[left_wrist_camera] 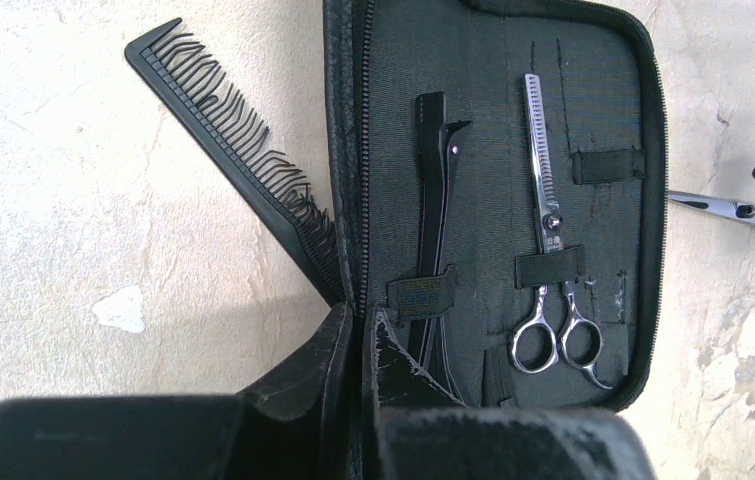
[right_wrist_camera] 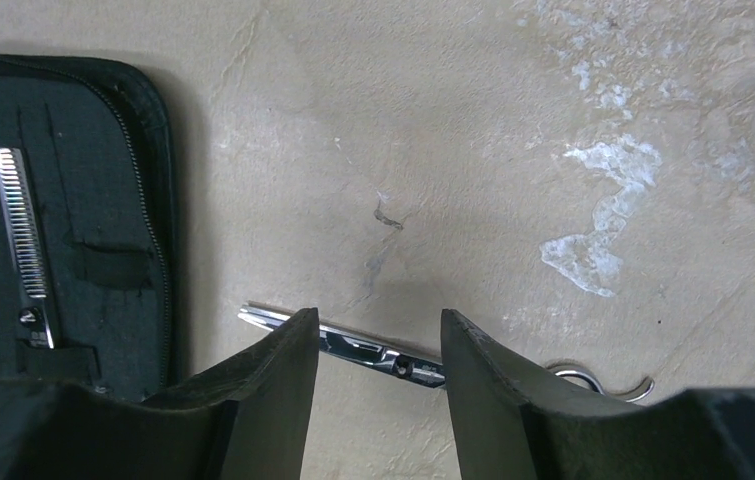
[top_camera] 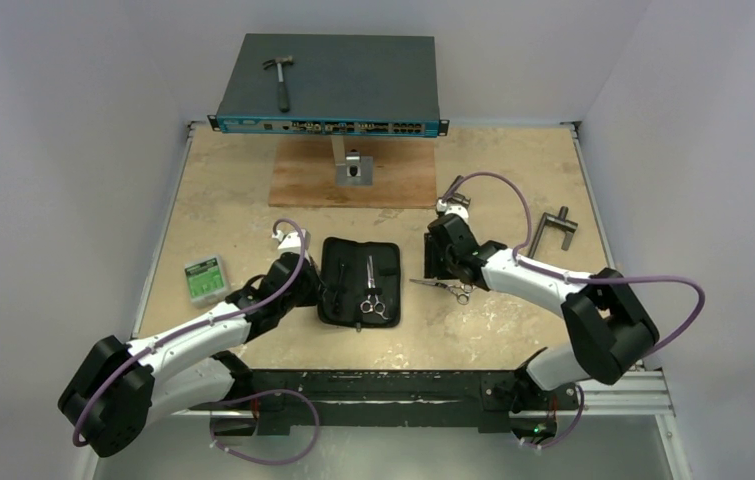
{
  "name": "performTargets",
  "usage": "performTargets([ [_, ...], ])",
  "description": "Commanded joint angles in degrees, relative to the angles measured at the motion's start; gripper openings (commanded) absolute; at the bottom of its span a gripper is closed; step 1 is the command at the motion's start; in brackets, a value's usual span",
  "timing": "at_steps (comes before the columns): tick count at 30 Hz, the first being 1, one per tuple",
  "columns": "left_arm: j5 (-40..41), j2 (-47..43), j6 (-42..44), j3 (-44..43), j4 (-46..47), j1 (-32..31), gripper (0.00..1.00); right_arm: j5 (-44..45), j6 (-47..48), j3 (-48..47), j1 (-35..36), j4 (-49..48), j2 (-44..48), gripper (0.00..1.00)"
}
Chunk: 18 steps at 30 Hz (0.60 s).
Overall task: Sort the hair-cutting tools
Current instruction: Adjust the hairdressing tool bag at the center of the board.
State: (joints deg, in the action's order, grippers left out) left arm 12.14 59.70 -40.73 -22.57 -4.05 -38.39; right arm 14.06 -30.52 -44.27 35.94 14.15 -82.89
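Left gripper point(left_wrist_camera: 358, 335) is closed at the left edge of the open black zip case point(left_wrist_camera: 493, 80). The zip edge runs down between its fingers, so it looks pinched on that edge, though the contact itself is hidden in the left wrist view. Right gripper point(right_wrist_camera: 375, 330) is open just right of the case, low over the table point(top_camera: 233, 200), with the loose scissors point(right_wrist_camera: 368, 352) running crosswise beneath its jaws. Those scissors lie flat on the table right of the case, apart from it, with the blade tips pointing toward the case and the finger rings away from it. Inside the case, the thinning scissors point(left_wrist_camera: 545, 215) sit in the right half under one elastic strap, toothed blade toward the far edge and rings toward the near edge. The hair clip point(left_wrist_camera: 433, 200) lies in the left half, lengthwise, held under an elastic strap. The comb point(left_wrist_camera: 223, 140) is outside the case on its left, lying slantwise on the table with its near end against the case's left edge. The hammer point(top_camera: 279, 80) rests on a blue-fronted box point(top_camera: 328, 125) well beyond the case's far edge. A grey T-handled tool point(top_camera: 553, 232) lies well to the right of the case.
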Motion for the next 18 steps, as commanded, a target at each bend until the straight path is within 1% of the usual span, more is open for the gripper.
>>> performTargets([
  [1, 0.5, 0.0, 0.9, -1.4, -2.0, -0.4, 0.0, 0.2, 2.4, -2.5, 0.6, -1.0, -1.7, 0.46],
  [3, 0.8, -0.4, 0.8, -2.2, -2.8, -0.4, 0.08, 0.5, 1.7, -2.9, 0.6, -1.8, -1.7, 0.46],
  [4, 0.9, -0.8, 0.8, -2.6, -3.1, -0.4, 0.15, 0.5, 1.2, -3.0, 0.7, -2.3, -1.4, 0.46],
  [6, 1.5, -1.7, 0.6, -3.2, -4.2, -0.4, 0.36, 0.3, -0.2, -3.6, 0.7, -2.6, -0.8, 0.46],
  [7, 1.9, -2.2, 0.5, -3.7, -4.9, -0.4, 0.45, -0.3, -0.9, -4.1, 0.7, -2.6, -0.7, 0.47],
  [8, 2.3, -2.7, 0.2, -4.1, -5.7, -0.4, 0.52, -1.1, -1.5, -4.5, 0.6, -2.8, -0.6, 0.47],
  [12, 3.7, -5.3, -1.3, -5.7, -9.3, -0.4, 0.66, -3.5, -3.5, -5.5, 0.7, -3.9, 0.3, 0.48],
  [15, 4.7, -9.5, -3.0, -5.5, -12.5, -0.5, 0.68, -6.0, -4.4, -6.1, 0.7, -6.1, -0.4, 0.49],
  [18, 5.0, -14.6, -4.9, -3.9, -15.6, -0.8, 0.69, -7.2, -3.7, -8.8, 0.7, -7.0, -4.0, 0.49],
])
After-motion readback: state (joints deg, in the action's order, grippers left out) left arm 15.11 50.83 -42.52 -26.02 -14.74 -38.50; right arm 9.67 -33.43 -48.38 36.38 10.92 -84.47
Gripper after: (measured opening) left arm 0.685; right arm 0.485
